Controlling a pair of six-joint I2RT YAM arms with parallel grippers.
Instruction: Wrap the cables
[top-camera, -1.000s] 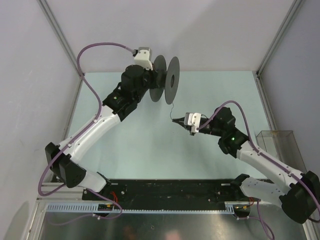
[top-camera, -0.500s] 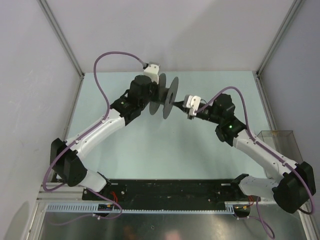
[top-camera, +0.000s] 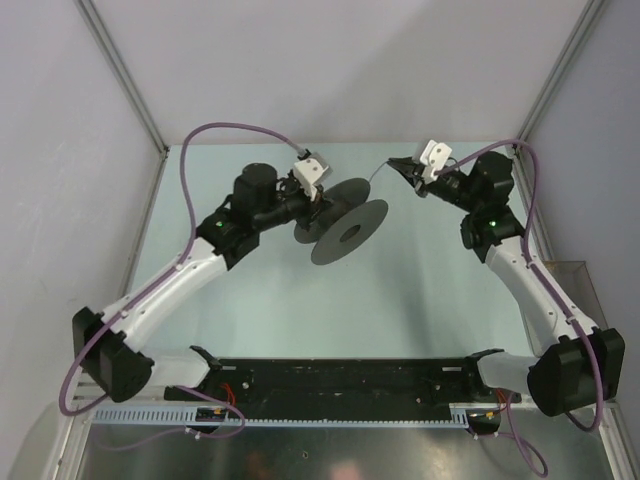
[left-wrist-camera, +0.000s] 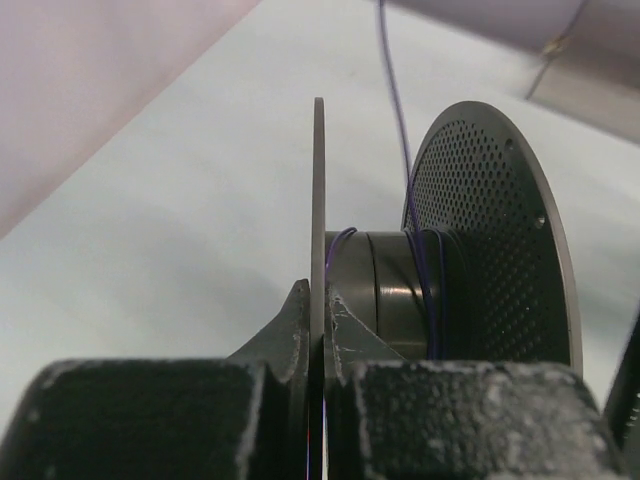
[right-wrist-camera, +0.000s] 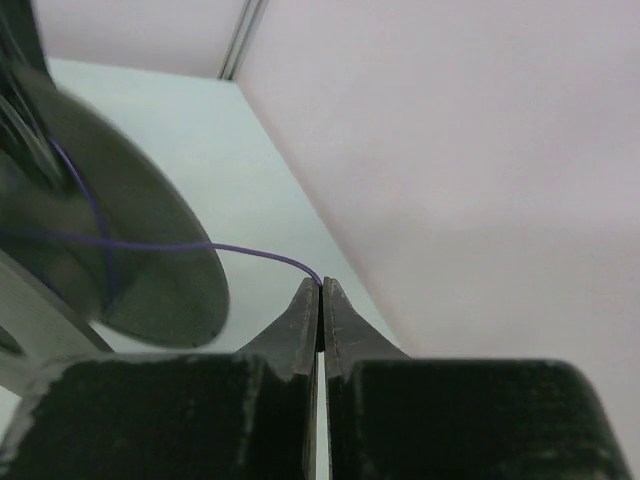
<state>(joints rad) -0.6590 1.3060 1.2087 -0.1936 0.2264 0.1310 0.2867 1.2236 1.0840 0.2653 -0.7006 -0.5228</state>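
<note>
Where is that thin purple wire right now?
In the right wrist view, the wire runs leftward from the shut right gripper to the spool, which the left gripper holds by one flange.

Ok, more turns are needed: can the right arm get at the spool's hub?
Probably yes. The right claw, shut on the wire, sits beside the spool with nothing between, and the wire runs to the hub. The left claw grips only one flange, leaving the gap open.
</note>
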